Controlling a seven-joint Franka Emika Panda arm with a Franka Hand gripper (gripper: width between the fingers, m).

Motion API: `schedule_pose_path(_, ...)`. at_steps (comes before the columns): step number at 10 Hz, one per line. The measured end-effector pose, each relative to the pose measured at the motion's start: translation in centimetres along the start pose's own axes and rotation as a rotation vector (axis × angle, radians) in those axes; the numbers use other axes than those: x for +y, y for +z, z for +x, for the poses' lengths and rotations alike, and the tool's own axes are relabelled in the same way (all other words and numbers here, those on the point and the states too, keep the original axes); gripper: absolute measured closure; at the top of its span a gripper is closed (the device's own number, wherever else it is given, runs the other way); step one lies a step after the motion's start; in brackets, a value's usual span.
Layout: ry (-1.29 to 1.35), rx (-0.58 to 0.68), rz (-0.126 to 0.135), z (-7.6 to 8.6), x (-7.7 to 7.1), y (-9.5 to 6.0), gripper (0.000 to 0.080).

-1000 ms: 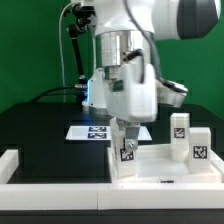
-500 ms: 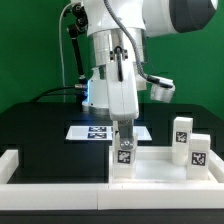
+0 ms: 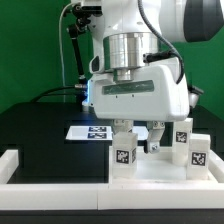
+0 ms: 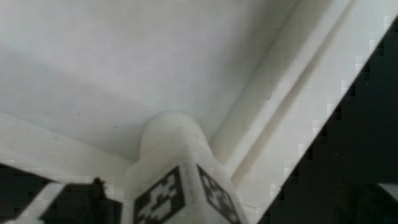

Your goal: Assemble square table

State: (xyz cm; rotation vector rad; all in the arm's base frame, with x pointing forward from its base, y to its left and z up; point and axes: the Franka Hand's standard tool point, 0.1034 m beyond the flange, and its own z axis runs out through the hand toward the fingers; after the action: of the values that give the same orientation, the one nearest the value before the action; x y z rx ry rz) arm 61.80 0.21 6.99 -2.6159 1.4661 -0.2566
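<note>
We see the tool (image 3: 138,132) standing with its fingers spread wide and gripping nothing, straddling the leg (image 3: 124,153) that stands upright in the near left corner of the square tabletop (image 3: 150,176). The tabletop lies rimmed face up on the black desk (image 3: 40,130), close behind the long white rail (image 3: 50,166) at the near edge; we judge it sits against that rail so that it cannot slide while legs are fitted. The leg's long axis runs vertically, its tagged faces turned toward the near side, and in the wrist view the leg (image 4: 175,165) rises from the corner where two rims of the top meet, which suggests it is seated in its corner socket. Two more legs (image 3: 190,141) stand upright on the exterior view's right, just beside each other, in the tabletop's two right corners. The marker board (image 3: 95,131) lies flat farther back, under the arm. We cannot tell whether the fitted leg is fully screwed in.
</note>
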Motion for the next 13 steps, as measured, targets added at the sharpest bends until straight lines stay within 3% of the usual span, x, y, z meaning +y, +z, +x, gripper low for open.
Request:
schedule_pose_path(2, -0.114, 0.002, -0.003, 0.1, 0.1, 0.0, 0.0151)
schedule_pose_path(3, -0.443, -0.021, -0.044, 0.5, 0.2, 0.2, 0.0151)
schedule_pose_path(4, -0.546, -0.041, -0.060, 1.0, 0.0, 0.3, 0.0151)
schedule_pose_path(6, -0.497, -0.030, -0.058, 1.1, 0.0, 0.3, 0.0179)
schedule_pose_path(8, -0.391, -0.027, -0.059, 1.1, 0.0, 0.3, 0.0510)
schedule_pose_path(11, -0.161, -0.027, -0.066, 1.0, 0.0, 0.4, 0.0508)
schedule_pose_path(13, 0.150, -0.059, -0.107, 0.7, 0.4, 0.4, 0.0508)
